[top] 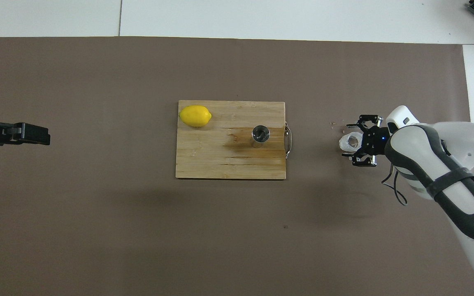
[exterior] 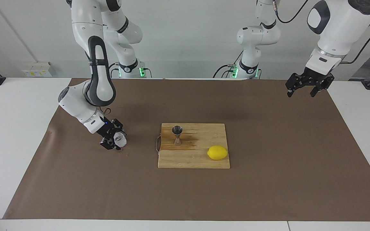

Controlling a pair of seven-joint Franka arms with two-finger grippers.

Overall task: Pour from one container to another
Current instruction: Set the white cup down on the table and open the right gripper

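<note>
Facing view: the right gripper [exterior: 114, 138] sits low over the brown paper sheet [exterior: 268, 192] toward the right arm's end of the table, its fingers [exterior: 108, 144] set on either side of the small whitish ridged cup [exterior: 120, 140]. The cup looks tipped, its mouth turned toward the camera, and whether the fingers press its crinkly wall I cannot quite tell. The steel jigger [exterior: 177, 135], hourglass-shaped and shiny, stands upright on the wooden cutting board [exterior: 194, 160], on a dark wet-looking stain. A smooth yellow lemon [exterior: 217, 152] lies on the same board, farther from the robots. The left gripper [exterior: 307, 85] waits high, fingers spread, holding nothing.
</note>
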